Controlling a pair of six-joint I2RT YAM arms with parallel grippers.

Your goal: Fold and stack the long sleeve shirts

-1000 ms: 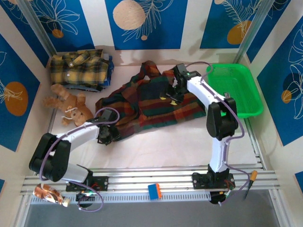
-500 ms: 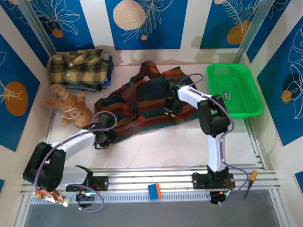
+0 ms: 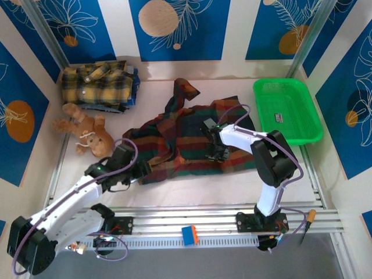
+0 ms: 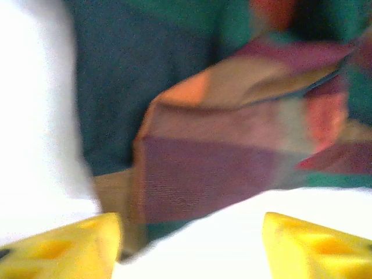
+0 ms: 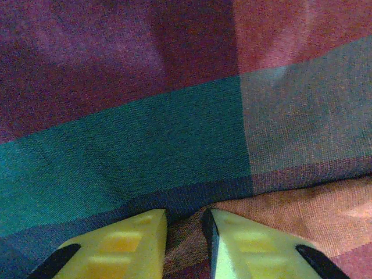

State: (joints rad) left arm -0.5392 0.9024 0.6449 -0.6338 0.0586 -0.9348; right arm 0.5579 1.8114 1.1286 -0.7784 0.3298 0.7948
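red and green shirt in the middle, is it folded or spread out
Mostly spread out, not neatly folded: the shirt lies rumpled across the table, with one sleeve trailing toward the back wall.

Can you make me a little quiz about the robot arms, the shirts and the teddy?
1. True or false: the teddy lies outside the basket.
2. Fill in: the dark shirt is pinched by the ___ arm's jaws.
3. Which shirt sits in the back left corner? A) dark shirt B) yellow shirt C) neither

Key: 1 true; 2 right jaws; 3 B
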